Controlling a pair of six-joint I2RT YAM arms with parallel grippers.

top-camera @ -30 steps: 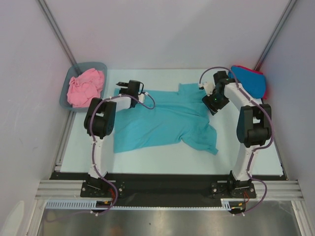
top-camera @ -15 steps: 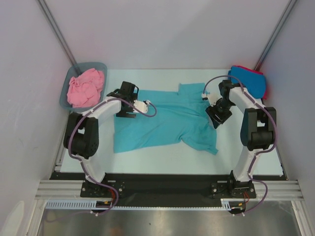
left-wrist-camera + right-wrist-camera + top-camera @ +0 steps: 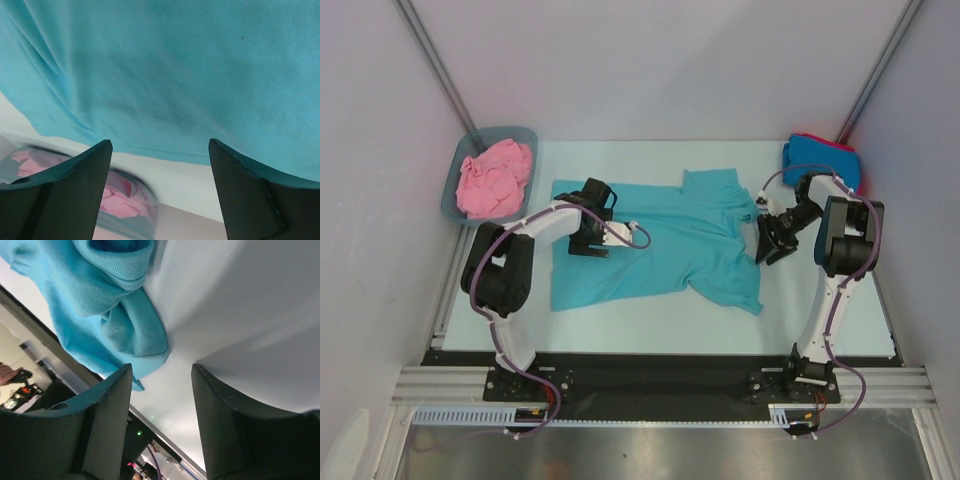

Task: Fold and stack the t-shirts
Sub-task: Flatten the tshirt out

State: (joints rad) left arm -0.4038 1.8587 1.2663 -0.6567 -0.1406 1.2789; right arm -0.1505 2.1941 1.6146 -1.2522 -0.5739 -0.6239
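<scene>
Left gripper (image 3: 160,145) jaws wide apart and empty, moved nearer since a second ago, over the left side of the teal t-shirt (image 3: 660,250), right gripper (image 3: 161,367) jaws apart, empty, shifted off the cloth to bare table (image 3: 850,310) beside its sleeve, shirt spread mid-table.

Top view: fixed high behind the arm bases (image 3: 525,380), looking down on the whole table (image 3: 650,325). Left wrist view: very close over the teal t-shirt (image 3: 175,75), facing the tub (image 3: 152,212). Right wrist view: low, close at its edge. All share that shirt.
</scene>
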